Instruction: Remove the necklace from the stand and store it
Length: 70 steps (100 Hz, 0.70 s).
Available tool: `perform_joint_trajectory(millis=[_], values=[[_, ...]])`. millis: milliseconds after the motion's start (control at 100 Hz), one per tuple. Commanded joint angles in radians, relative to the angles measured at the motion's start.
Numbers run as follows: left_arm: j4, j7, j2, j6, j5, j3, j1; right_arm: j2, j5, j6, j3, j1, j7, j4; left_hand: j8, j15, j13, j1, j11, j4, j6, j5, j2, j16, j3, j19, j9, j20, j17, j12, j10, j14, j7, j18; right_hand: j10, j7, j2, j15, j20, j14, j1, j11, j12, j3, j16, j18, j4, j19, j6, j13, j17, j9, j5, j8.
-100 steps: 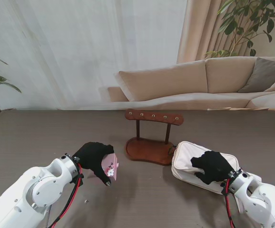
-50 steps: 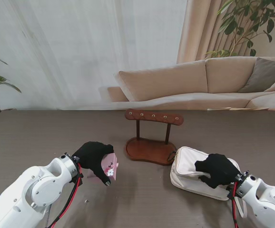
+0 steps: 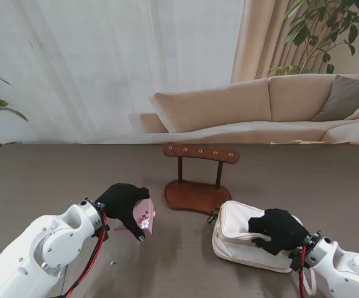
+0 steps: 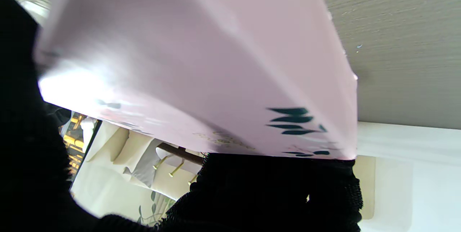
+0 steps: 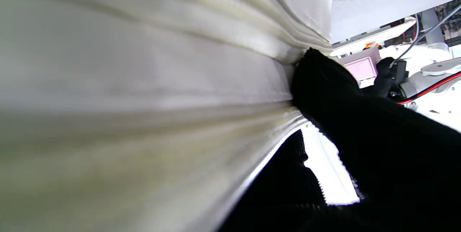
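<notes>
Wooden and bare as far as I can make out, the jewellery stand [image 3: 200,180] sits mid-bench with its row of small pegs showing along the top bar, and no chain can be seen hanging from it; the necklace itself is not visible in any view, so I cannot say whether it is inside the pink box [image 3: 143,216] or elsewhere. To the left of the stand and nearer to me, the left hand [image 3: 125,208] has its fingers [image 4: 281,185] curled round that small pink box, holding it clear of the bench; the wrist view shows thin printed card with a floral pattern, so I judge it light and easily crushed, best held by its edges with gentle pressure. To the right of the stand and nearer to me, its corner almost touching the stand's base, lies the cream pouch [image 3: 241,233], and the right hand [image 3: 277,230] grips it with its thumb and fingers pinching the fabric, which puckers into folds in the wrist view. That pouch looks soft and limp, likely to slide or sag unless pinned near its opening. A fine chain, if it is what must be stored, would be slippery, tangle-prone and delicate.
</notes>
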Motion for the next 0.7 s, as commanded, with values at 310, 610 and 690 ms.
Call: perform_joint_trajectory(millis=[310,610,690], values=[[-0.024,-0.015,-0.002,0.006,0.012,-0.025,0.030,-0.025,-0.016,0.047,-0.118,-0.004,-0.070,-0.053,0.093,0.157,0.066,0.456,0.138,0.008,-0.175,0.074,0.184,0.037,0.630,0.015,0.119,0.014,0.000,0.050,-0.142,0.009,0.668,-0.038,-0.035,0.145,0.098,-0.016,0.038,-0.059,0.098,0.006,-0.021,0.175,-0.002,-0.005,0.088,-0.001,-0.269,0.005,0.175,0.036,0.080,0.031],[-0.042,-0.016,-0.001,0.006,0.023,-0.056,0.059,-0.032,-0.034,0.118,-0.227,0.029,-0.146,-0.063,0.093,0.156,0.064,0.457,0.138,0.008,-0.174,0.074,0.185,0.037,0.629,0.016,0.119,0.014,0.000,0.050,-0.142,0.011,0.668,-0.038,-0.036,0.144,0.095,-0.015,0.039,-0.058,0.098,0.009,-0.026,0.177,-0.001,-0.002,0.087,-0.001,-0.268,0.005,0.174,0.036,0.079,0.028],[-0.046,-0.016,-0.001,0.006,0.025,-0.065,0.067,-0.034,-0.036,0.141,-0.258,0.041,-0.164,-0.064,0.093,0.156,0.065,0.457,0.138,0.008,-0.173,0.074,0.185,0.036,0.629,0.016,0.118,0.014,0.000,0.050,-0.140,0.012,0.667,-0.036,-0.035,0.144,0.094,-0.016,0.039,-0.052,0.099,0.009,-0.027,0.177,-0.002,-0.002,0.087,-0.001,-0.266,0.004,0.174,0.035,0.078,0.027]])
